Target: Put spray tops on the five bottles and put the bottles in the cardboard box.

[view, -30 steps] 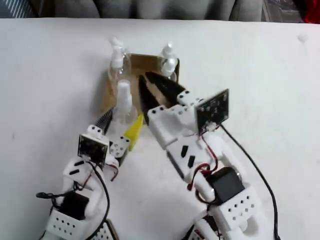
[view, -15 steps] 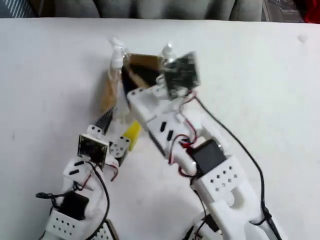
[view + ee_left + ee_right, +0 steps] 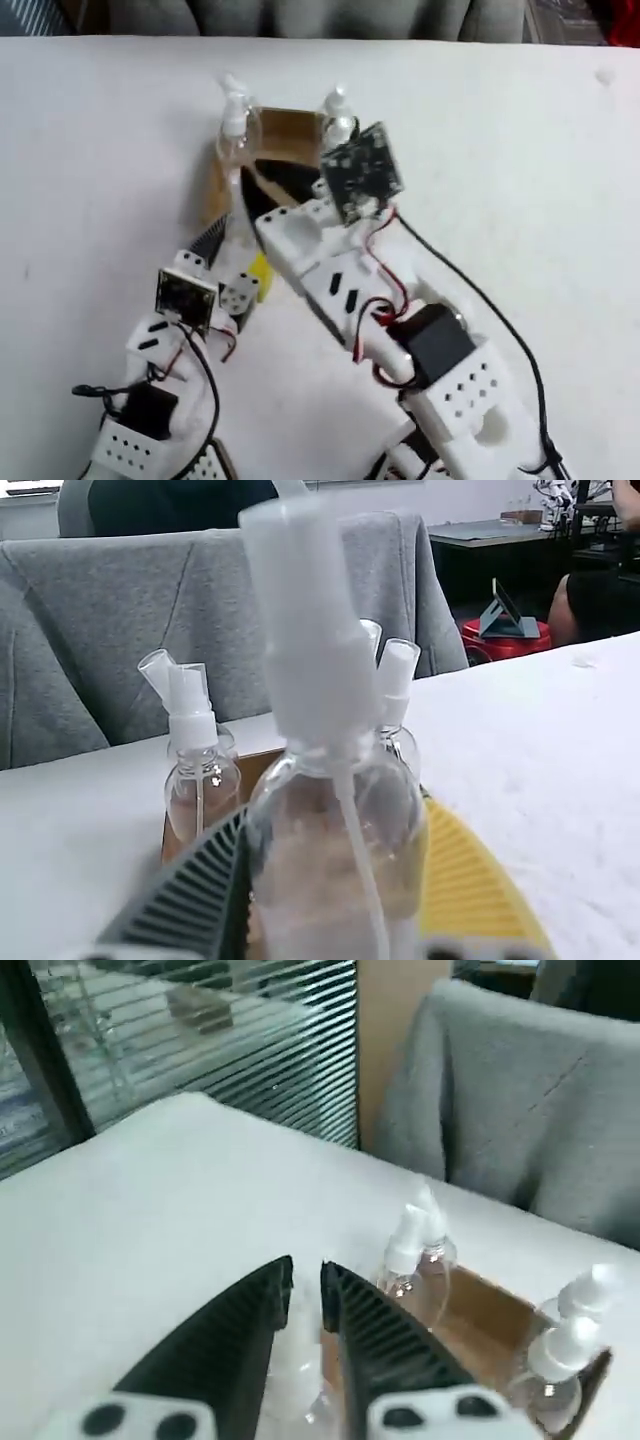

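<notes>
In the left gripper stands a spray-topped bottle.

Beyond the white table, grey chair and slatted blinds.

Bottles are clear with white spray tops, cardboard box brown, tabletop white; left pincer is black-ribbed one side, yellow the other; right pincer black, ribbed.

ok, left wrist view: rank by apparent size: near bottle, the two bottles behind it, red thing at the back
1. near clear plastic spray bottle: largest, but closest to camera.
2. two clear spray bottles behind: look alike.
3. red object, far off.
</notes>
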Robot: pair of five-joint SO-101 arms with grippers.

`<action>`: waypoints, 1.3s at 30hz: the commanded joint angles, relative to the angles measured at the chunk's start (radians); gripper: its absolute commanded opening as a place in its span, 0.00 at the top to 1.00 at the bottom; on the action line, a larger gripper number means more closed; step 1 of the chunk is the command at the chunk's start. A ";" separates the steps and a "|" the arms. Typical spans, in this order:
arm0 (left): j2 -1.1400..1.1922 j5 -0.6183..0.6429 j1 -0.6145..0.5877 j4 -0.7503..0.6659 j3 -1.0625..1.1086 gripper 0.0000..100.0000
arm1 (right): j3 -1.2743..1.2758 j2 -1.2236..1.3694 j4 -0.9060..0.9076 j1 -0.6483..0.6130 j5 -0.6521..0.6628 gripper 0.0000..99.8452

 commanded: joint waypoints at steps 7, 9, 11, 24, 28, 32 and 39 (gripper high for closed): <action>-0.019 0.012 -0.007 -0.006 -0.003 0.98 | -0.037 -0.136 0.153 0.151 0.015 0.98; -0.019 0.014 -0.007 -0.006 -0.003 0.98 | -0.034 -0.153 0.251 0.153 0.015 0.98; -0.019 0.014 -0.007 -0.006 -0.006 0.98 | 0.000 -0.173 0.321 0.153 0.015 0.98; -0.016 0.100 -0.117 -0.005 -0.069 0.98 | 0.519 -0.332 0.104 0.031 0.015 0.98; -0.016 0.101 -0.117 0.028 -0.092 0.98 | 0.592 -0.378 0.097 -0.005 0.017 0.98; -0.016 0.104 -0.117 0.107 -0.161 0.98 | 0.664 -0.407 0.045 -0.051 0.018 0.98; 0.183 0.106 -0.116 0.074 -0.250 0.98 | 0.767 -0.437 -0.048 -0.125 0.077 0.98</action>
